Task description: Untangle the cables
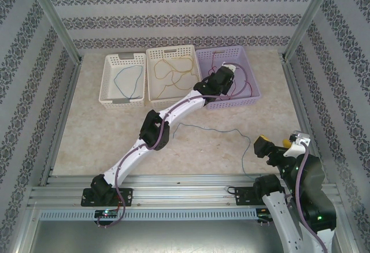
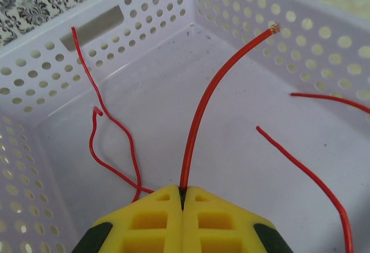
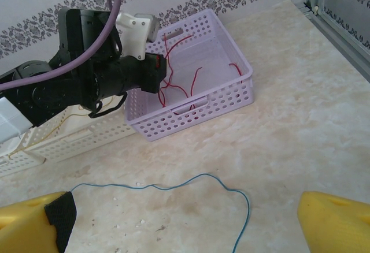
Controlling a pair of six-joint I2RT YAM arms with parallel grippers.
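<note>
My left gripper [image 1: 226,75] hangs over the lilac basket [image 1: 252,80], shut on a red cable [image 2: 202,111] that rises from between the yellow fingertips, where the gripper [image 2: 182,192] closes. More loose red cables [image 2: 95,137] lie on the basket floor [image 2: 173,80]. A thin blue cable [image 1: 214,129] lies alone on the table in front of the baskets. My right gripper [image 1: 275,142] stands open at the table's near right. In the right wrist view the blue cable [image 3: 191,181] runs across between the spread fingers of that gripper [image 3: 185,218], which hold nothing.
A white basket [image 1: 104,82] at the back left holds a blue cable [image 1: 128,80]. The cream basket [image 1: 149,74] next to it holds yellow cables [image 1: 176,71]. The left arm [image 1: 153,131] stretches diagonally across the table. Patterned walls and metal posts frame the table.
</note>
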